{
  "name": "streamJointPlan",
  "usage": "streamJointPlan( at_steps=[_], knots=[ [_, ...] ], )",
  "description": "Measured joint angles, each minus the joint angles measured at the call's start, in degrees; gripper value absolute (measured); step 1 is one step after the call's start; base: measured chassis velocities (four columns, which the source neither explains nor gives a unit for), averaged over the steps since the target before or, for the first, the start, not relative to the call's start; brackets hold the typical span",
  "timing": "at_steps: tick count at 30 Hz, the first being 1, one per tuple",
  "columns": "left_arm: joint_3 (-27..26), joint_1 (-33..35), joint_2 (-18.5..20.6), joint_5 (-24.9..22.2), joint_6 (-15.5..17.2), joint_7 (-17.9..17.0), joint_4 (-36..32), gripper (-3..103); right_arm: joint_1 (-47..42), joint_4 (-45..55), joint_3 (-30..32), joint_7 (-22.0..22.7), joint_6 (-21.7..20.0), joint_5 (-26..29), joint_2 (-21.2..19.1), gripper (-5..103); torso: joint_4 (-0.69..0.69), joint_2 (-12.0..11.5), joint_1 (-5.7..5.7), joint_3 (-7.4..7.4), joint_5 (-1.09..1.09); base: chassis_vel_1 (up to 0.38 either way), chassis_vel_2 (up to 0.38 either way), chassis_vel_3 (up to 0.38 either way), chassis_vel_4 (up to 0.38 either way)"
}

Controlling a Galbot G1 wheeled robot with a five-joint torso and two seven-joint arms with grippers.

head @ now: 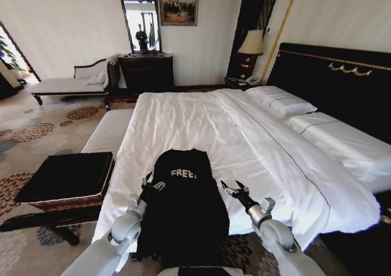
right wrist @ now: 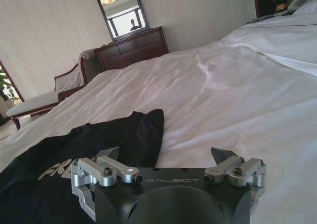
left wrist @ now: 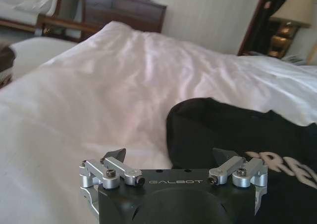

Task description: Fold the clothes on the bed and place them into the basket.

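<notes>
The clothes are one black T-shirt (head: 183, 215) with white "FREE!" lettering. It lies on the foot of the bed (head: 201, 123) and hangs over the near edge. My left gripper (head: 153, 183) is at the shirt's left edge and my right gripper (head: 234, 189) is just off its right edge. The left wrist view has the left gripper (left wrist: 170, 154) open over the sheet beside the T-shirt (left wrist: 237, 135). In the right wrist view the right gripper (right wrist: 166, 153) is open too, next to the T-shirt (right wrist: 99, 144). The basket (head: 67, 178), brown wicker with a black top, stands on a dark wooden bench to the left.
A long white padded bench (head: 110, 132) runs along the bed's left side, beyond the basket. A dark dresser (head: 146, 71) with a mirror and a white chaise longue (head: 67, 83) line the far wall. Pillows (head: 281, 100) and the black headboard (head: 342, 87) are at the right.
</notes>
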Motion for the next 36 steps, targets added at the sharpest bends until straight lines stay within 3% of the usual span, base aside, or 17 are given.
streamJointPlan(
  at_steps=[8, 12, 21, 25, 30, 31, 34, 36],
  knots=[
    [-1.08, -4.47, -3.19, -11.97, 3.12, -1.04, 6.6, 100, -0.87, 0.0, 0.36, -0.14, 0.0, -0.35, -0.6, 100, -0.02, 0.0, 0.0, 0.01, 0.0, 0.0, 0.0, 0.0, 0.0],
    [-0.81, -6.23, -3.91, -14.65, 3.6, -0.59, 7.69, 96, -0.95, -0.08, 0.5, -0.18, 0.0, -0.59, -0.83, 100, -0.01, 0.0, 0.0, 0.0, 0.0, 0.0, 0.0, 0.0, 0.0],
    [0.81, -9.83, -4.68, -16.46, 4.27, 0.83, 9.63, 80, -1.08, -0.07, 0.68, -0.19, -0.03, -0.52, -1.16, 100, -0.01, 0.0, 0.0, 0.01, 0.0, 0.0, 0.0, 0.0, 0.0],
    [1.49, -11.17, -5.0, -16.5, 4.36, 0.82, 10.6, 78, -1.05, -0.07, 0.67, -0.19, -0.06, -0.45, -1.25, 100, -0.02, 0.0, 0.0, 0.01, -0.02, 0.0, 0.0, 0.0, 0.0],
    [1.92, -11.87, -5.17, -16.68, 4.87, 0.55, 11.15, 58, -1.15, -0.07, 0.76, -0.19, -0.08, -0.4, -1.32, 100, -0.02, 0.0, 0.0, 0.01, -0.01, 0.0, 0.0, 0.0, 0.0],
    [1.92, -11.87, -5.17, -16.68, 4.87, 0.55, 11.15, 58, -1.15, -0.07, 0.76, -0.19, -0.08, -0.4, -1.32, 100, -0.02, 0.0, 0.0, 0.01, -0.01, 0.0, 0.0, 0.0, 0.0],
    [1.9, -11.79, -5.27, -16.63, 4.88, 0.38, 11.27, 42, -1.12, -0.03, 0.77, -0.19, -0.1, -0.37, -1.31, 100, -0.02, 0.0, 0.0, 0.01, -0.01, 0.0, 0.0, 0.0, 0.0],
    [1.86, -11.72, -5.28, -16.63, 4.88, 0.33, 11.23, 42, -1.13, -0.03, 0.76, -0.19, -0.11, -0.37, -1.31, 100, -0.01, 0.0, 0.0, 0.01, -0.01, 0.0, 0.0, 0.0, 0.0]
  ],
)
